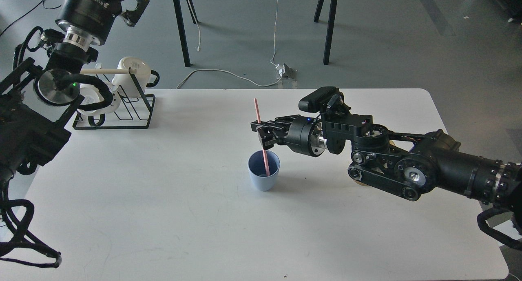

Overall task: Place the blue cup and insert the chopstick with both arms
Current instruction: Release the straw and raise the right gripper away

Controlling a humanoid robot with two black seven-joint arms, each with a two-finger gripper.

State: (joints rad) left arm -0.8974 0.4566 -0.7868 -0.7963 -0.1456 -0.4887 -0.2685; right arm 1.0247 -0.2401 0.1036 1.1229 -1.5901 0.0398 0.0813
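The right gripper [263, 136] sits over the middle of the desk [163, 215], closed on the chopstick [261, 136]. Directly below the gripper stands the blue cup [263, 171], upright on the desk, with the chopstick's lower end inside it and its upper end rising above the gripper. Far to the left of this gripper, at the desk's back left corner, stands a rack [118, 109] holding mugs [132, 71]. The left gripper [130, 5] hangs above and behind that rack
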